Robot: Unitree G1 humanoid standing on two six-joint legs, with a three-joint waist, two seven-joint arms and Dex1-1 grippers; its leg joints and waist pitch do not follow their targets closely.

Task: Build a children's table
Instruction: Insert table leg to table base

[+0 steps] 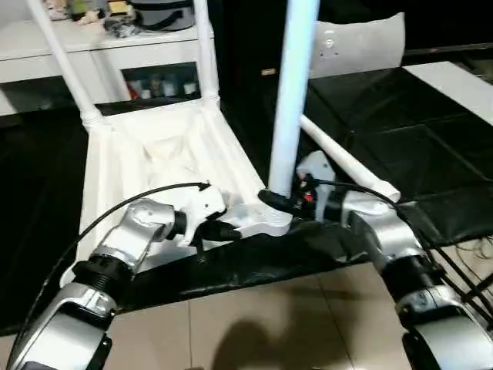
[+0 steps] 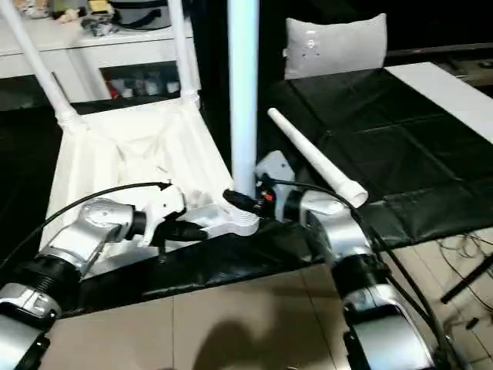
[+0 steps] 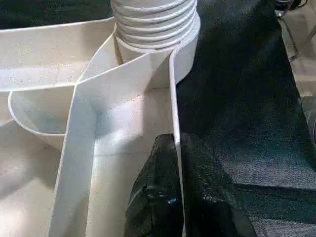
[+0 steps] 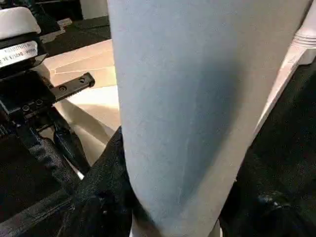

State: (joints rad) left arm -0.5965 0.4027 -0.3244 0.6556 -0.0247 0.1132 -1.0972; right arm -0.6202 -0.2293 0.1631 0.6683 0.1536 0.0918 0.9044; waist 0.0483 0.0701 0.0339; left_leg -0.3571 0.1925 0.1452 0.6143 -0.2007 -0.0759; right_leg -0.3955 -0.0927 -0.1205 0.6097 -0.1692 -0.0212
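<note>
Tabletop (image 1: 166,166) lies upside down on black-covered bench (image 1: 400,154), white plastic, ribs showing; two legs (image 1: 202,46) stand upright in the far corner sockets; left gripper (image 1: 219,229) jaws pinched tight on the thin near rim wall, one finger (image 3: 158,197) each side; right gripper (image 1: 279,202) jaws about half open, clamped round the upright leg (image 1: 291,92) just above the near corner socket (image 3: 158,29); fourth leg (image 1: 350,166) lies loose on the bench just beyond the right jaws.
</note>
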